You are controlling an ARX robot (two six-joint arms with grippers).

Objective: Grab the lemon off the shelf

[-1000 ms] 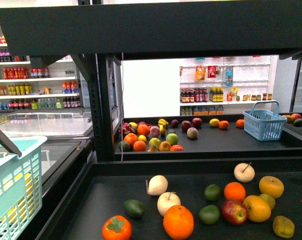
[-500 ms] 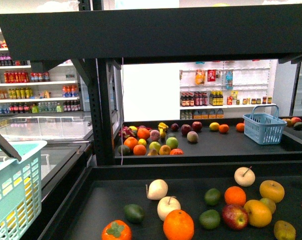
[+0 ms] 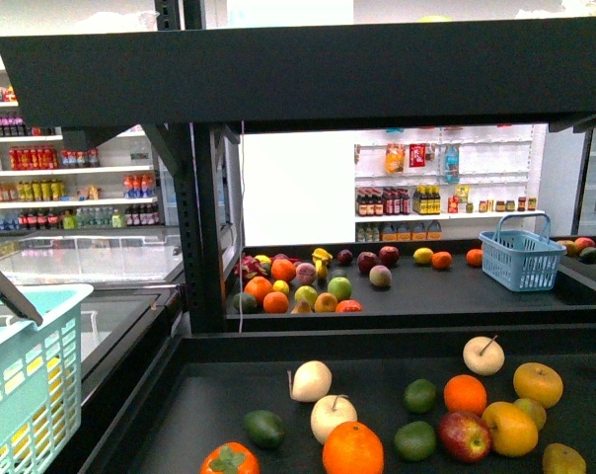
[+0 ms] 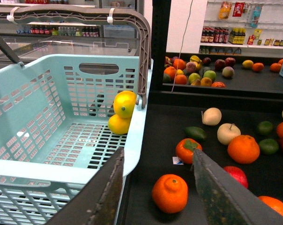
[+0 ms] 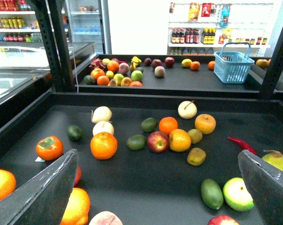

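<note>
The shelf (image 3: 204, 395) is a black tray under a black canopy, strewn with fruit. A yellow-orange lemon-like fruit (image 3: 510, 428) lies at its right, beside a red apple (image 3: 465, 435); the right wrist view shows this fruit (image 5: 180, 139) too. Two yellow lemons (image 4: 122, 112) lie in the light-blue basket (image 4: 48, 117). My left gripper (image 4: 158, 151) is open over the shelf (image 4: 151, 136), just right of the basket, with an orange tangerine (image 4: 169, 193) below its fingers. My right gripper (image 5: 156, 152) is open above bare shelf (image 5: 155, 187). Neither gripper shows in the front view.
The basket (image 3: 22, 375) stands at the shelf's left edge. Oranges, limes, pale pears, a persimmon (image 3: 229, 459) and a red chilli (image 5: 242, 144) lie scattered. A second black tray behind holds more fruit and a blue basket (image 3: 520, 259). White shelves of bottles line the back.
The front view has shifted a little, so the fruit on the shelf sits lower in the picture. No fruit has moved on the shelf.
</note>
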